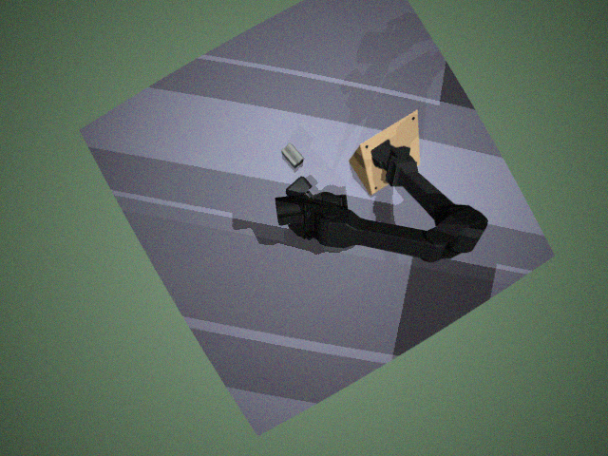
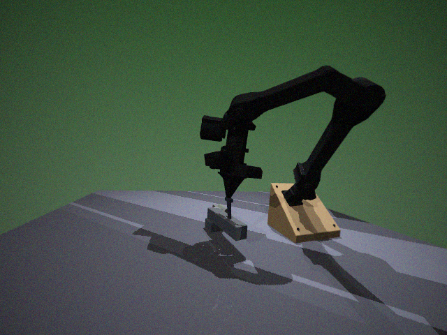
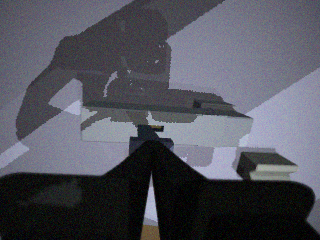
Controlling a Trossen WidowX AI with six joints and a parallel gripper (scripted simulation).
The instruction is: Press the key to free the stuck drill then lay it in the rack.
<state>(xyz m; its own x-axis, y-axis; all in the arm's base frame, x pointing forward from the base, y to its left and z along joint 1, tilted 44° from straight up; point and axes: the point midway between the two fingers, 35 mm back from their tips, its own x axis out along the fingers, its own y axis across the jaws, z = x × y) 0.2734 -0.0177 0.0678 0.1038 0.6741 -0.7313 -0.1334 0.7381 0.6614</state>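
Note:
A grey block-shaped holder (image 2: 239, 230) (image 3: 105, 130) stands low on the table, with a slot in its middle. A dark upright key (image 2: 228, 209) (image 3: 166, 145) rises from that slot, its small wide head on top. My gripper (image 2: 228, 197) (image 3: 152, 146) is shut and empty, pointing down with its tips at the key's head; whether they press on it cannot be told. A small yellow patch shows in the slot beside the key's blade, perhaps part of the drill, which is otherwise hidden. The small grooved grey rack (image 1: 293, 155) (image 3: 272, 167) is separate from the holder and holds nothing visible.
The arm's wooden wedge base (image 1: 408, 132) (image 2: 281, 216) stands to the right of the holder in the exterior view. The grey table (image 1: 294, 294) (image 2: 108, 288) carries strong stripes and arm shadows. The rack lies near the holder's right end in the wrist view.

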